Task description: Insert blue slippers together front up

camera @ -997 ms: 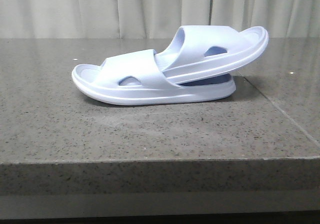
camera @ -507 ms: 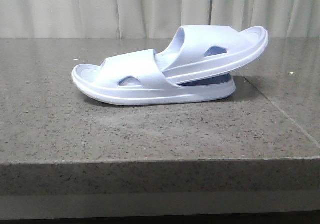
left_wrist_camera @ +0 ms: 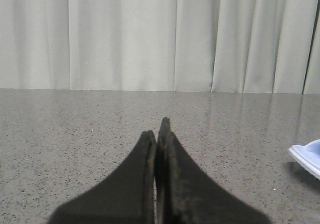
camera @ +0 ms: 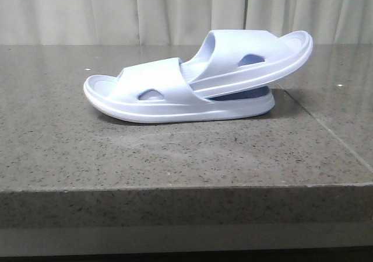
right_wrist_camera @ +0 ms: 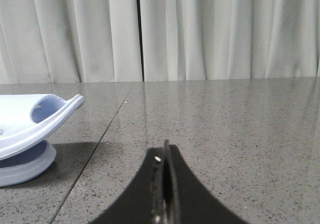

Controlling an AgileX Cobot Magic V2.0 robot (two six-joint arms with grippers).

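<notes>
Pale curtains (camera: 175, 11) hang behind a grey speckled stone desk (camera: 175, 151) with a seam line at its right side. The blue slippers (camera: 198, 87) lie mid-desk, one flat, the other pushed under its strap, heel tilted up to the right. Left hand (left_wrist_camera: 159, 134) and right hand (right_wrist_camera: 165, 156) are both closed, empty, well apart from the pair.

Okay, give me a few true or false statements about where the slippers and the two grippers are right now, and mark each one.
1. One of the blue slippers is pushed under the other's strap, its heel raised. True.
2. The left gripper holds a slipper. False: it is shut on nothing, away from them.
3. The right gripper is shut and empty. True.
4. The slippers lie side by side, apart. False: they are nested, touching.
5. Both slippers are upside down. False: straps face up.
</notes>
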